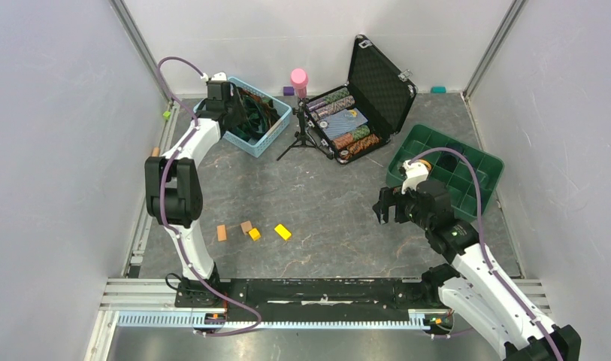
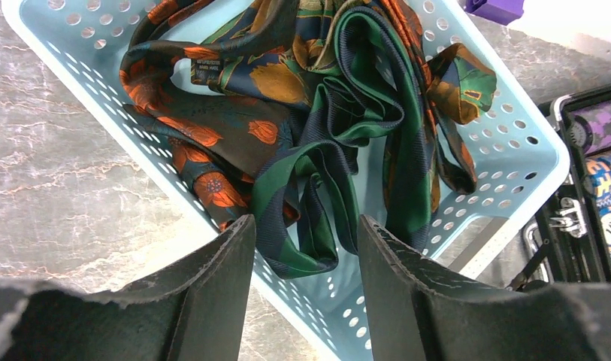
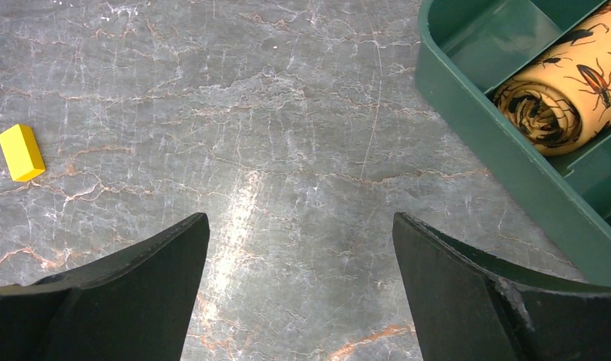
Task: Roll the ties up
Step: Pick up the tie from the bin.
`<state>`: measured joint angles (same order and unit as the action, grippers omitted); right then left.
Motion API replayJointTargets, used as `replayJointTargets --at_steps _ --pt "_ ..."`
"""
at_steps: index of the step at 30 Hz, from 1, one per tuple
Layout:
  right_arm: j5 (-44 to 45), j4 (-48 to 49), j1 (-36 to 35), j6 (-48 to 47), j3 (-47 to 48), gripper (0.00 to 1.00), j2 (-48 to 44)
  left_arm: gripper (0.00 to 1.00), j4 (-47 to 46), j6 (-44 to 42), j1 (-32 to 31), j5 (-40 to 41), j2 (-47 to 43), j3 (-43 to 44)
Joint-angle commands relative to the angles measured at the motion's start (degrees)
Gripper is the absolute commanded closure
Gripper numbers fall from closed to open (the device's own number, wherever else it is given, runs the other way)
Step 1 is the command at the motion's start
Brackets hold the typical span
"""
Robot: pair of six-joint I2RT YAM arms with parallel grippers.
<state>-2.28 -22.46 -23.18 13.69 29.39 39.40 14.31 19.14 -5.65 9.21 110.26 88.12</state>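
Well, L pincer apart over green tie in basket; R pincer wide apart.

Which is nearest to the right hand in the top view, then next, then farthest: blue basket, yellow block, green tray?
1. green tray, right beside the right hand, on its far-right side.
2. yellow block, to its left, mid-table.
3. blue basket, far left.

ties: silky woven cloth | basket: smooth perforated plastic | table: glossy marbled
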Motion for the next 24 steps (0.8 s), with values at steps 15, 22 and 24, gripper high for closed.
replayJointTargets --at_steps 15,22,24 --pt "-0.63 -0.57 0.07 0.46 0.23 0.01 0.54 0.53 2.32 -8.51 -0.38 -0.32 11.64 8.21" --pt "0.67 -1.51 0.12 0.06 0.93 0.01 0.18 0.92 -1.53 -8.06 -0.80 1.73 8.26 6.24" --pt "0.96 -1.63 0.13 -0.06 1.02 0.01 0.02 0.95 -3.08 -8.26 -1.16 2.37 5.44 5.57"
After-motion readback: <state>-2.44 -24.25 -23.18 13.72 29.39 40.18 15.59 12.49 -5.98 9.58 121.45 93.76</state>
